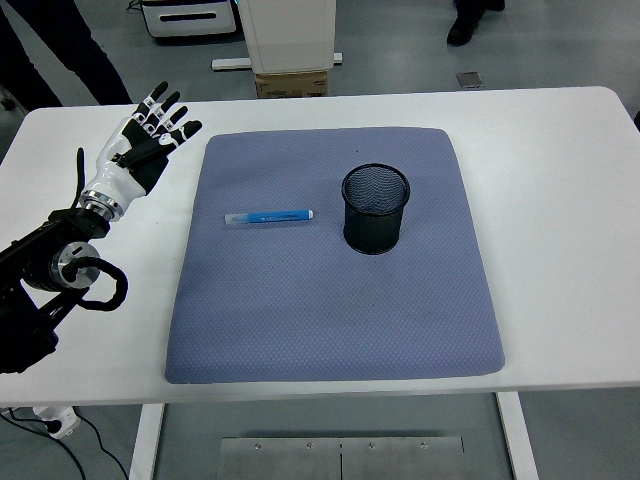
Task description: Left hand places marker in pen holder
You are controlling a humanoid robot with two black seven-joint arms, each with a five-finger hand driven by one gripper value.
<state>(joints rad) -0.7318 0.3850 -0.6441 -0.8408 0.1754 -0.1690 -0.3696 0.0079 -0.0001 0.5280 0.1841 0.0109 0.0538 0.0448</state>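
On grey mat (330, 300), blue marker (268, 216), clear-capped

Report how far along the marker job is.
Done: nothing yet. The marker lies flat on the mat, left of the pen holder and apart from it. In hand: nothing; the left hand is open over the table left of the mat's far corner, apart from the marker. Left: reach the marker, grasp it, carry it to the holder, drop it in.
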